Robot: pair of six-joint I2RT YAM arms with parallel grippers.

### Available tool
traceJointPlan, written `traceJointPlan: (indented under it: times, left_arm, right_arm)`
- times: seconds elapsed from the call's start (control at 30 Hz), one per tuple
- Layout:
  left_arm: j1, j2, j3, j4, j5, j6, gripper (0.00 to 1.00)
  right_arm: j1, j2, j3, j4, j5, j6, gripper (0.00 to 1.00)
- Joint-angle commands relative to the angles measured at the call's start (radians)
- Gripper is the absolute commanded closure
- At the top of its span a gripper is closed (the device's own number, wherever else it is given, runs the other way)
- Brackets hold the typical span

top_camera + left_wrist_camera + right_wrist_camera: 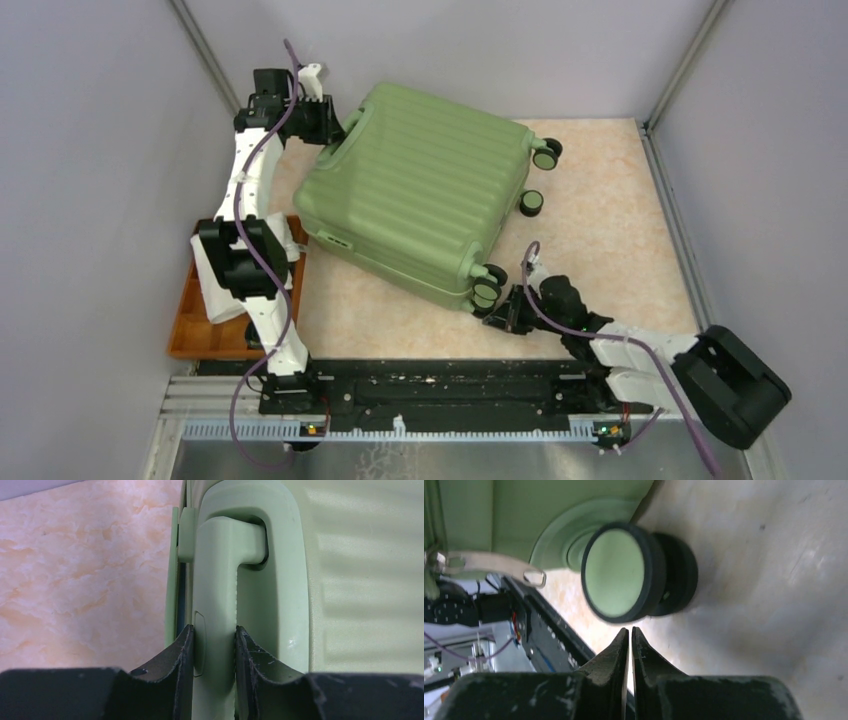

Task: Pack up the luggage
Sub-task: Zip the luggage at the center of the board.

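The luggage (420,190), a light-green ribbed suitcase, lies closed and skewed on the table. At its far left end, my left gripper (335,130) is shut on the green handle (220,570). In the left wrist view both fingers (186,645) press the handle's sides, and the left gripper's (214,630) tips are round it. My right gripper (497,312) hovers low beside the suitcase's near corner. In the right wrist view the right gripper (630,629) is shut with nothing between its fingers, just short of a black-rimmed wheel (616,572).
An orange tray (185,330) holding white cloth (215,290) sits at the left edge, under the left arm. Two more wheels (546,155) stick out on the suitcase's right side. Grey walls enclose the table on three sides. A black rail (440,385) runs along the near edge.
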Motion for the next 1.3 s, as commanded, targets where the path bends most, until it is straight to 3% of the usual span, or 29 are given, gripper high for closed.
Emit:
traceJointPlan:
  times: [0.0, 0.23, 0.5, 0.7, 0.9, 1.07, 1.27]
  left_arm:
    - [0.050, -0.072, 0.046, 0.132, 0.011, -0.050, 1.00]
    - [0.056, -0.082, 0.043, 0.127, 0.017, -0.043, 1.00]
    - [0.059, -0.047, 0.061, 0.150, 0.036, -0.058, 1.00]
    - [0.055, 0.063, 0.185, 0.145, 0.068, -0.057, 1.00]
    - [0.046, 0.133, 0.254, 0.154, 0.078, -0.069, 1.00]
    - [0.044, 0.111, 0.234, 0.180, 0.115, -0.072, 1.00]
    - [0.030, 0.075, 0.228, 0.172, 0.136, -0.072, 1.00]
  right_arm:
    - [0.002, 0.157, 0.056, 0.318, 0.108, 0.073, 0.95]
    - [-0.043, 0.332, 0.098, 0.467, 0.288, 0.121, 0.97]
    - [-0.200, 0.437, 0.240, 0.517, 0.200, 0.090, 0.97]
    - [-0.314, 0.484, 0.308, 0.538, 0.068, 0.008, 0.95]
    - [-0.421, 0.450, 0.272, 0.541, -0.200, -0.193, 0.74]
    - [-0.433, 0.387, 0.175, 0.717, -0.350, -0.336, 0.46]
    - [-0.418, 0.416, 0.183, 0.844, -0.393, -0.450, 0.39]
